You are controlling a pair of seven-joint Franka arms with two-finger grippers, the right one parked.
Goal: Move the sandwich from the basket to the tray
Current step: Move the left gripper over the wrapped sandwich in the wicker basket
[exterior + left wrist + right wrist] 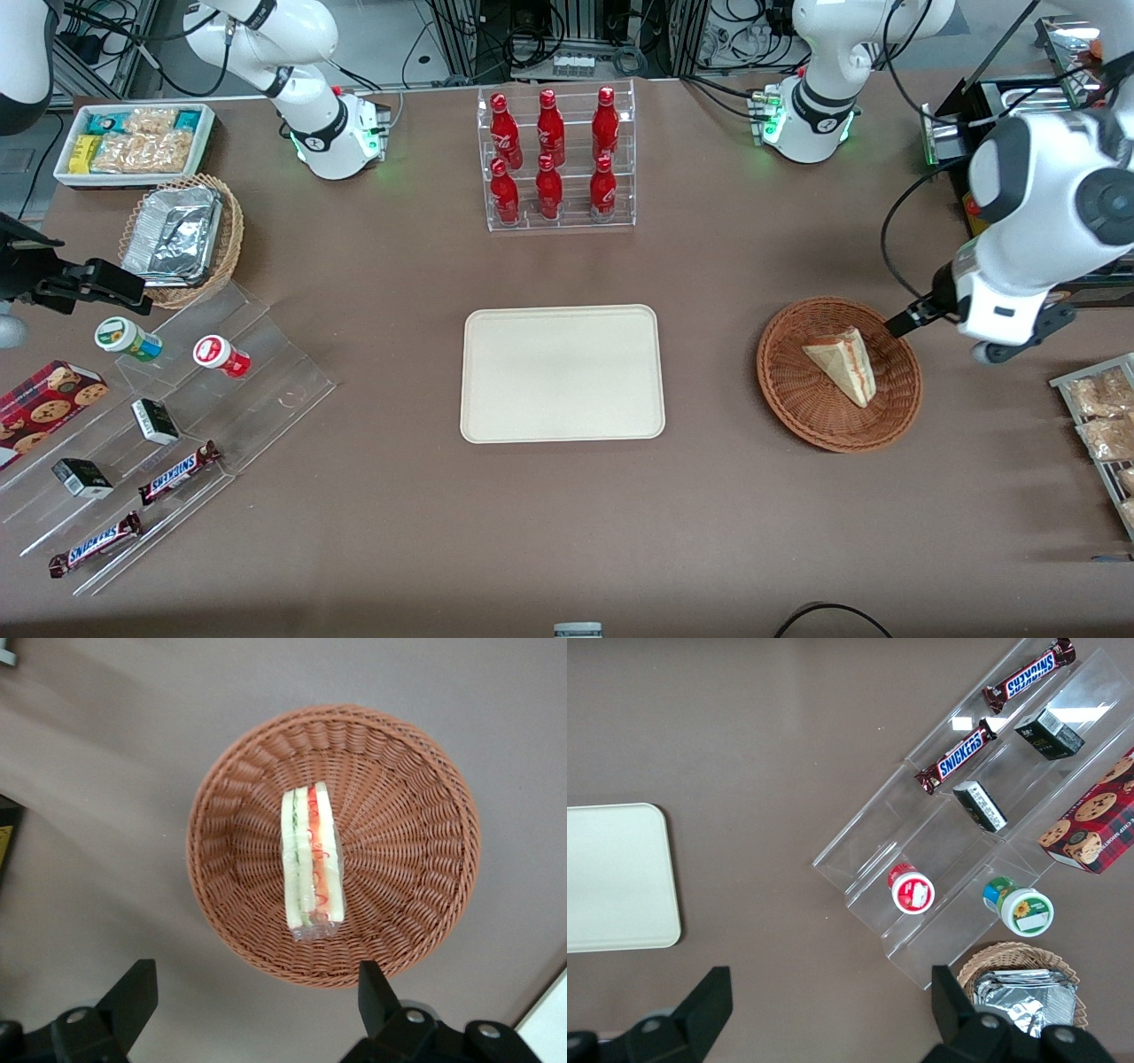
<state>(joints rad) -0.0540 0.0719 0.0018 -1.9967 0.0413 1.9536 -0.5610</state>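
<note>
Only the wrist view shows the gripper (252, 997) spread wide above the sandwich (310, 861), filling stripes visible

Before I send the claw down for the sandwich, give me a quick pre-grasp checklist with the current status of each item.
1. Sandwich in the basket, on its edge, nothing on it: ok.
2. Claw open, nothing held: ok.
3. Claw centred over the sandwich: not ok; it sits off over the basket rim.
4. Fingers straddle the bread's faces: cannot tell until centred.
5. Tray bare, ready to receive: ok.
6. Table between basket and tray free of things: ok.
</note>
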